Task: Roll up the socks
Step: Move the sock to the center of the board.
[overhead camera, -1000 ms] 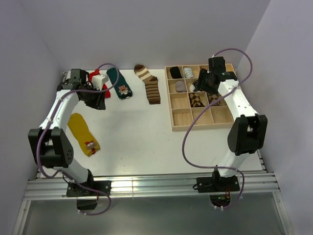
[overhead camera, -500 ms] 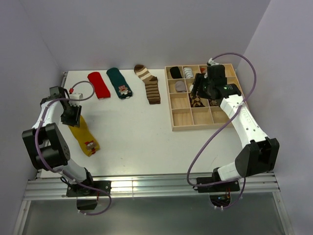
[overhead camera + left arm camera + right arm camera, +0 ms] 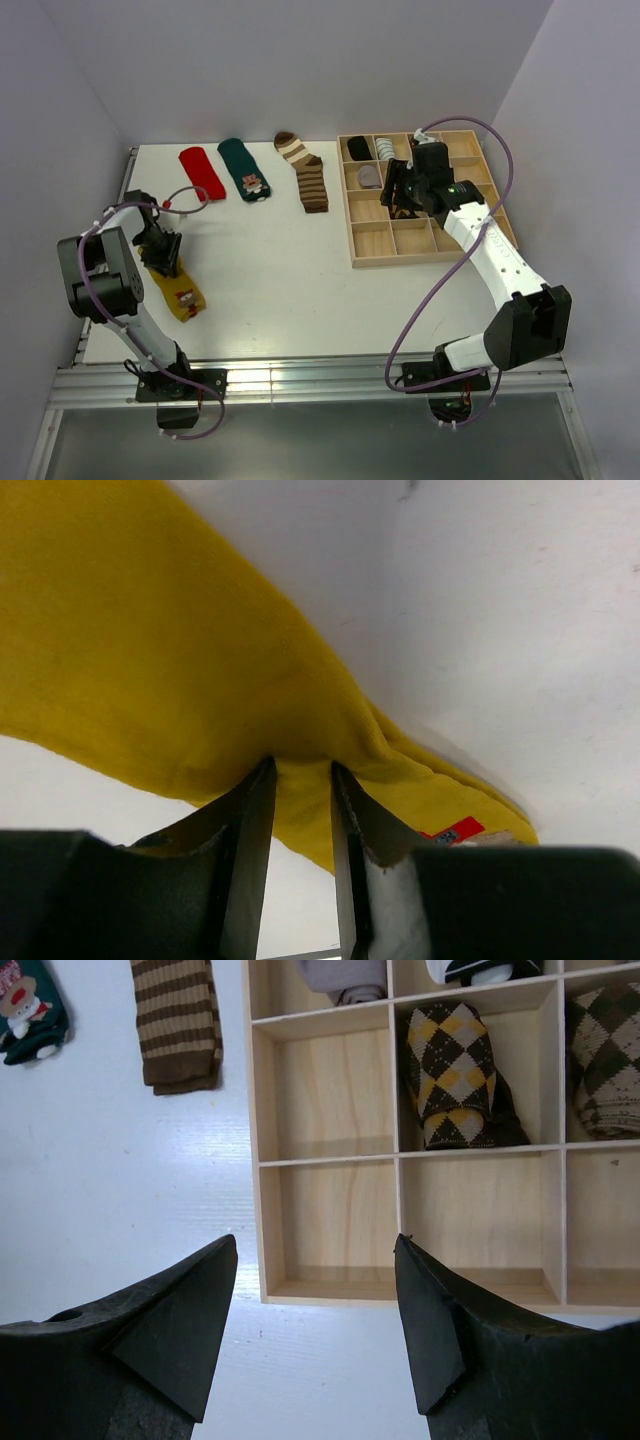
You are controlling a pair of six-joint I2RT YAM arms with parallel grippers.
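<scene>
Yellow sock (image 3: pixel 178 288) lies by the desk's (image 3: pixel 290 280) left edge, long axis running toward the near edge. Left end effector (image 3: pixel 302 775) is pinched on its middle; right end effector (image 3: pixel 315 1242) hangs spread, empty, well away.

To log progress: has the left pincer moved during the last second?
Yes. The left pincer went from beside the red sock toward the table's near edge and now pinches the yellow sock.
</scene>
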